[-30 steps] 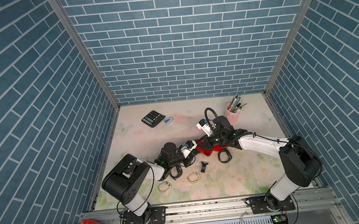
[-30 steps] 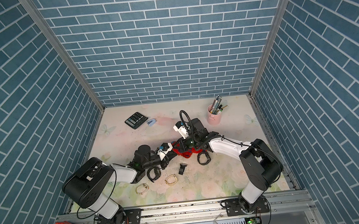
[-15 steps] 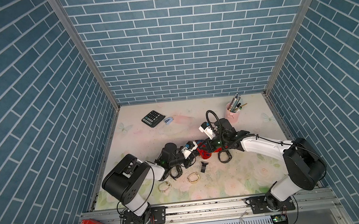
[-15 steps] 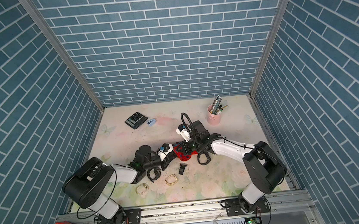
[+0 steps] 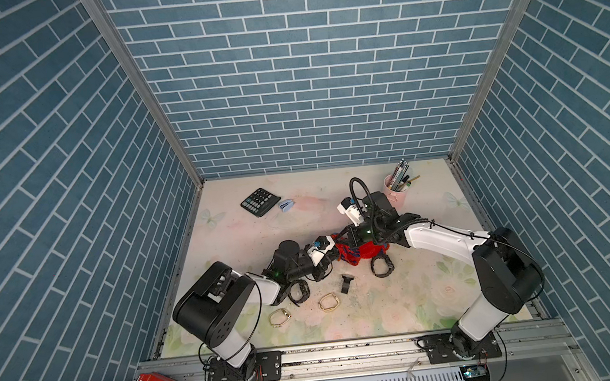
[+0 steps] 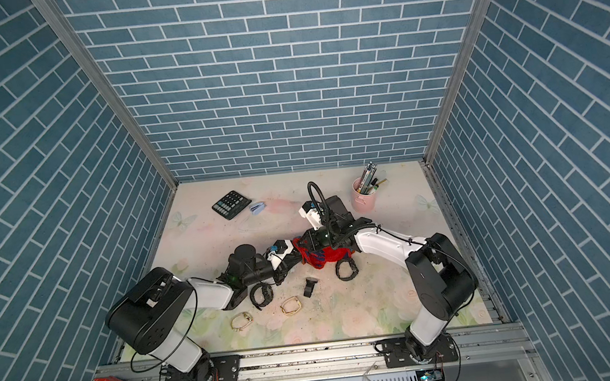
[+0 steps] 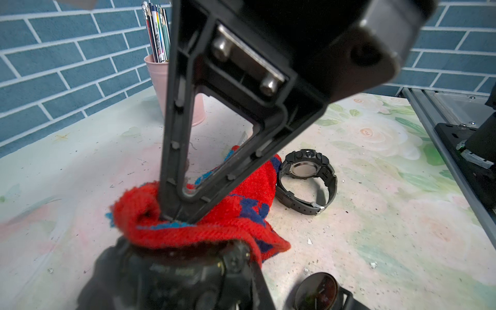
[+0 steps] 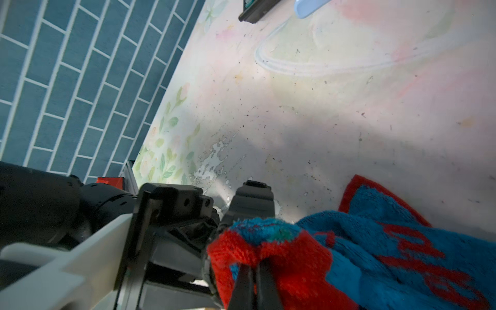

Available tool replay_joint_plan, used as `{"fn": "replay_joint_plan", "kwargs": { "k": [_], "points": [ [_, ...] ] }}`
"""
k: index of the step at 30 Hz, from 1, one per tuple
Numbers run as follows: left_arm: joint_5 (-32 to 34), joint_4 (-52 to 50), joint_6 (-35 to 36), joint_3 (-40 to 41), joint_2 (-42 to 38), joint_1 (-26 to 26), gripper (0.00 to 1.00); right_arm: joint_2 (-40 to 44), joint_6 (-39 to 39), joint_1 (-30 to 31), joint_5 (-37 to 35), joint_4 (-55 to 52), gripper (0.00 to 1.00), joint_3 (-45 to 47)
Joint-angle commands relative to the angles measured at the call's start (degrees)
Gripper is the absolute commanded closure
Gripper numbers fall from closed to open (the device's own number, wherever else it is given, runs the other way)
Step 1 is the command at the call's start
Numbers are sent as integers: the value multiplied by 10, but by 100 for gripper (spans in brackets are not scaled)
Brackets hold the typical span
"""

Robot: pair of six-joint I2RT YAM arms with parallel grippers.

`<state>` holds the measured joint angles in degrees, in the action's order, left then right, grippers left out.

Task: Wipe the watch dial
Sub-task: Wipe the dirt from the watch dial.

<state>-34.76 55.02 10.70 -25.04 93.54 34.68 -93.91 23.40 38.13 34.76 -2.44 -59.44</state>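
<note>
My left gripper (image 5: 331,259) is shut on a black watch (image 7: 161,276), held low over the middle of the table. A red and blue cloth (image 5: 361,253) is bunched in my right gripper (image 8: 253,271), which is shut on it. The cloth (image 7: 204,230) lies pressed on top of the held watch, so the watch dial is hidden beneath it. One strap end (image 8: 253,204) of the watch sticks out past the cloth (image 8: 295,257). The two grippers meet tip to tip in both top views, where the cloth (image 6: 317,255) covers the watch.
A second black watch (image 5: 381,266) lies right of the cloth, and a third (image 5: 297,289) by my left arm. Two gold bracelets (image 5: 279,316) (image 5: 329,302) and a small black part (image 5: 346,283) lie nearer the front. A calculator (image 5: 258,201) and a pink pen cup (image 5: 395,192) stand at the back.
My right gripper has shifted the cloth slightly back and forth over the held watch. The left arm has stayed where it was.
</note>
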Motion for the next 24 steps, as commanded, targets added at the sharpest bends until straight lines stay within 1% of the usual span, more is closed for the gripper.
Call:
{"fn": "replay_joint_plan", "kwargs": {
  "k": [1, 3, 6, 12, 18, 20, 24],
  "points": [
    [-59, 85, 6, -28, -10, 14, 100, -7, 13, 18, 67, 48, 100, 1],
    [-61, 85, 6, -30, -8, 14, 100, 2, 7, 24, 88, 58, 100, 19],
    [-55, 95, 4, -29, -9, 13, 100, 10, 6, 27, 93, 56, 100, 52],
    [-41, 82, 13, -27, -22, 13, 100, 21, -29, 29, 102, 9, 100, 102],
    [-26, 69, 20, -25, -34, 13, 100, 33, -78, 28, 92, -59, 100, 117],
    [-23, 66, 22, -26, -39, 13, 100, 29, -84, 28, 71, -77, 100, 116],
    [-23, 46, 34, -29, -54, 13, 100, 11, -84, 25, 7, -110, 100, 104]
  ]
}}
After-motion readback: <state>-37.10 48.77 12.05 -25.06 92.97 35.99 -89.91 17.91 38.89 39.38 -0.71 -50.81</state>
